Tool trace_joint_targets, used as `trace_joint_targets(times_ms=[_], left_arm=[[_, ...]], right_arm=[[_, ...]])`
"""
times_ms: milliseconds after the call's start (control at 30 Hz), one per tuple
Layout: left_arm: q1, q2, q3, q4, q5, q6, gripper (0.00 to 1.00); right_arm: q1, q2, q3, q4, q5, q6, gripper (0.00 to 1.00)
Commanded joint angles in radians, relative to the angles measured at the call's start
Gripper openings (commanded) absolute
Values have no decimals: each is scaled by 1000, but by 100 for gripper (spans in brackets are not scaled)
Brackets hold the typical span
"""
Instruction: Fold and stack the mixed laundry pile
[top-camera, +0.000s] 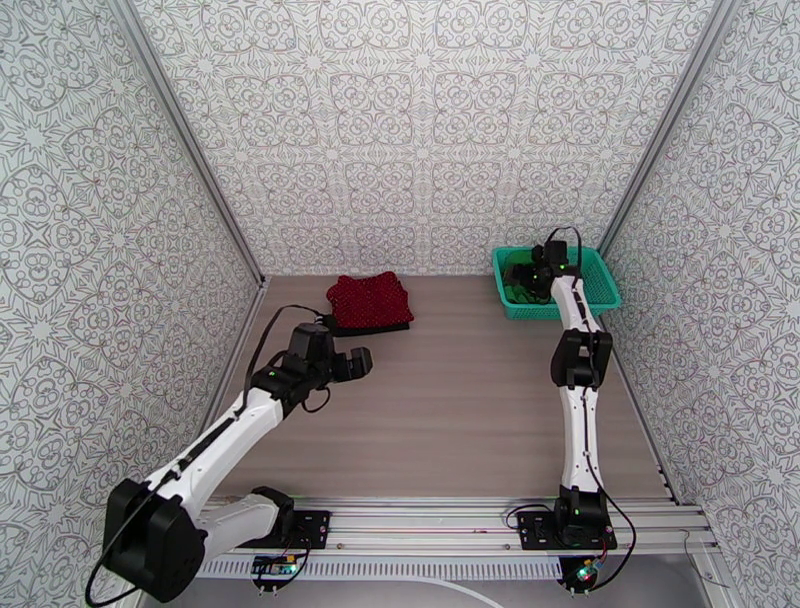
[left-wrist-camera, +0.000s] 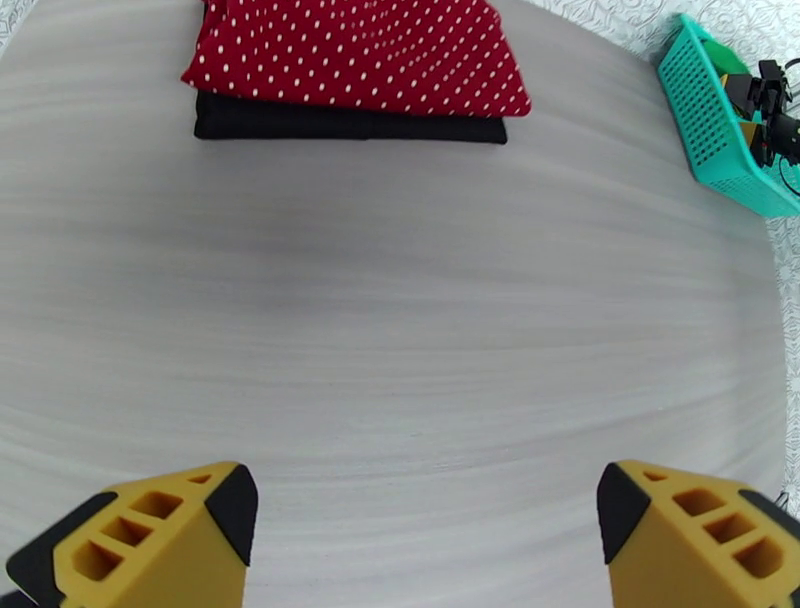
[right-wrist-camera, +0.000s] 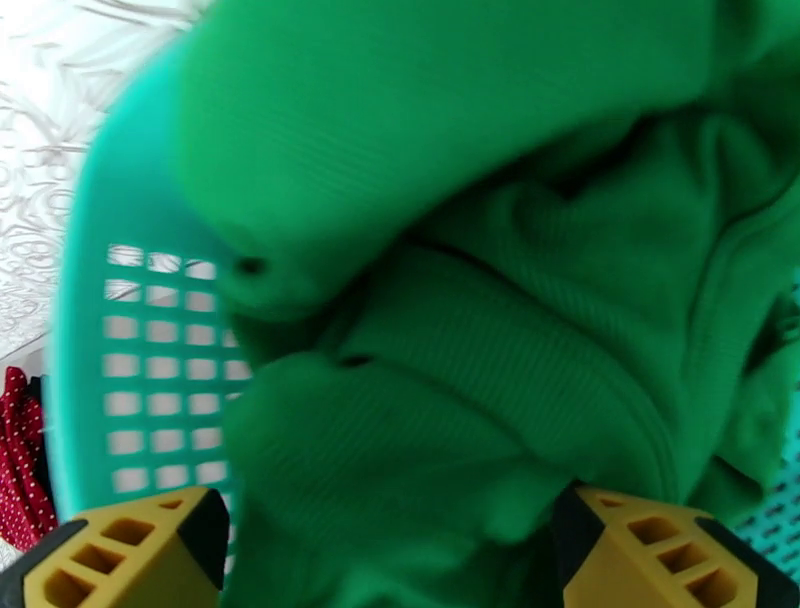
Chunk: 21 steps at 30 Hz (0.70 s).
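Note:
The dark red dotted garment (left-wrist-camera: 360, 55) lies folded on top of the folded black garment (left-wrist-camera: 350, 125) at the back left of the table (top-camera: 450, 400); the same stack shows from above as a red dotted square (top-camera: 370, 300). My left gripper (left-wrist-camera: 425, 540) hovers open over bare table, a short way in front of that stack (top-camera: 358, 363). The bright green garment (right-wrist-camera: 480, 300) lies crumpled in the teal mesh basket (right-wrist-camera: 130, 370). My right gripper (right-wrist-camera: 390, 560) is open just above it, its yellow fingers (right-wrist-camera: 140, 550) spread wide with green cloth below them.
The teal basket (top-camera: 556, 312) stands at the back right, against the patterned wall, and it also appears at the right edge of the left wrist view (left-wrist-camera: 715, 130). Patterned walls close the table on three sides. Wood-grain tabletop spreads between the stack and the basket.

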Motion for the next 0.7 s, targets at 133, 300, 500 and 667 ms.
trace_joint_targets(times_ms=[133, 300, 500, 667], left_arm=[[-10, 45, 38, 37, -16, -10, 94], [-19, 55, 50, 40, -12, -13, 93], [-36, 42, 66, 40, -15, -9, 89], [-37, 32, 66, 45, -15, -9, 85]], right_arm=[[2, 36, 45, 46, -8, 50, 46], [0, -31, 32, 49, 13, 47, 0], [4, -343, -226, 184, 78, 10, 0], [31, -648, -507, 376, 134, -40, 0]])
